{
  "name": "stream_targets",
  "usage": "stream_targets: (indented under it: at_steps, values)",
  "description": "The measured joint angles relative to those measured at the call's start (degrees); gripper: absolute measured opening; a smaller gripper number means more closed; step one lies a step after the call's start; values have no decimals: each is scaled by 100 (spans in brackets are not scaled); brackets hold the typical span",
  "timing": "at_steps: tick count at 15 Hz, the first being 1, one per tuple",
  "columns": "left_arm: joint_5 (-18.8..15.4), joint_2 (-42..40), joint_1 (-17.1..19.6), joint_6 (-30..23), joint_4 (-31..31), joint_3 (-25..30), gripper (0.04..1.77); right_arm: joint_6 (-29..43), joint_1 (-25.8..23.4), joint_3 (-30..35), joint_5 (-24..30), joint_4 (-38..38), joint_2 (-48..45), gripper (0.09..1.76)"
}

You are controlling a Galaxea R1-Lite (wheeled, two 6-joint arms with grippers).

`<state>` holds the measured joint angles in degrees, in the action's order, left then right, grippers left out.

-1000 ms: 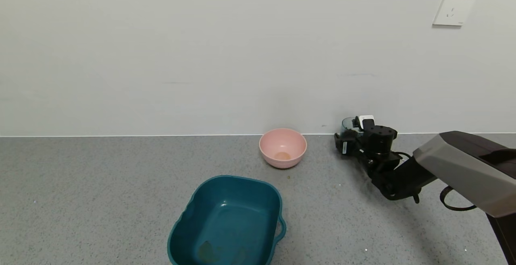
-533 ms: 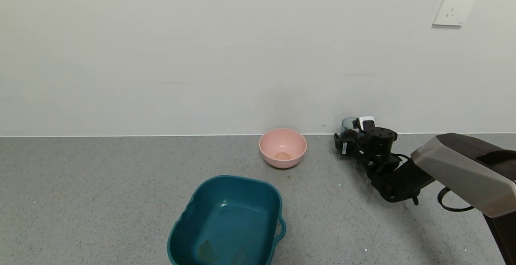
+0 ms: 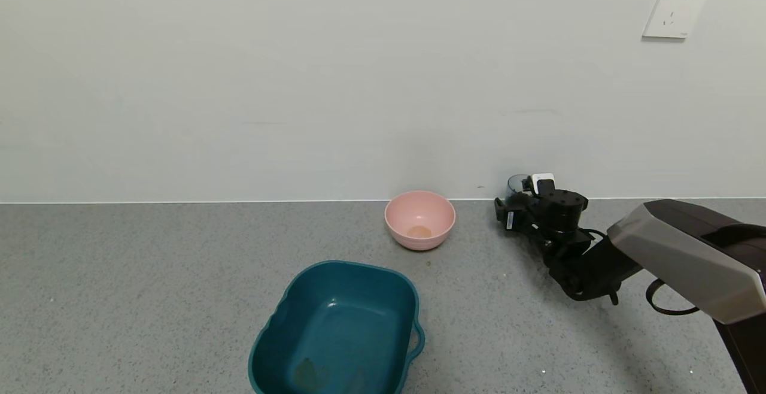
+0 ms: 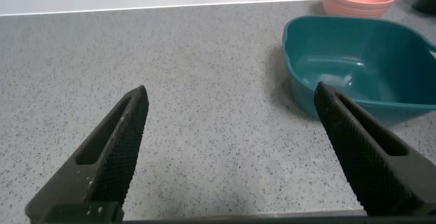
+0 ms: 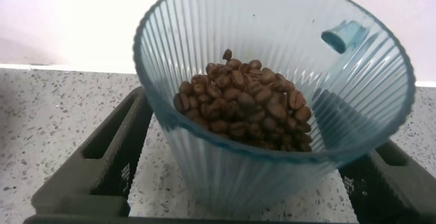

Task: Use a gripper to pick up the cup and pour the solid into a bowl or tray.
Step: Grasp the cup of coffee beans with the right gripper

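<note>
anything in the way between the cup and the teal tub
Nothing visible blocks it. The cup sits between the right hand fingers near the wall; the pink bowl stands beside the route to the teal tub, not across it.

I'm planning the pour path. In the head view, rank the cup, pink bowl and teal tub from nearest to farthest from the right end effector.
1. Cup: between the right end effector's fingers, by the wall.
2. Pink bowl: to its left, near the wall.
3. Teal tub: farther left, toward the robot.

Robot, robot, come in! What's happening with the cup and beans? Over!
Right gripper straddling cup, beans inside. Left gripper open, idle. Tub waiting.
</note>
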<state>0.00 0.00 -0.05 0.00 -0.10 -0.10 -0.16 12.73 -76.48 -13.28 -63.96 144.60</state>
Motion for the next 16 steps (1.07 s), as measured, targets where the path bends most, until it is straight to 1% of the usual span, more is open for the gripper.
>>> stream_targets:
  at_steps: [2,3,4,5,16]
  values:
    - [0,0,2,0,0,0,175,-6,0,-48,0,11,10,171]
    - [0,0,5,0,2,0,175,-6,-2,-63,-2,13,16,150]
    - [0,0,2,0,0,0,175,-5,-5,-69,-15,10,22,141]
    - [0,0,0,0,-1,0,175,-5,-5,-69,-22,2,22,139]
    - [0,0,0,0,0,0,175,-15,-9,49,-28,21,-74,138]
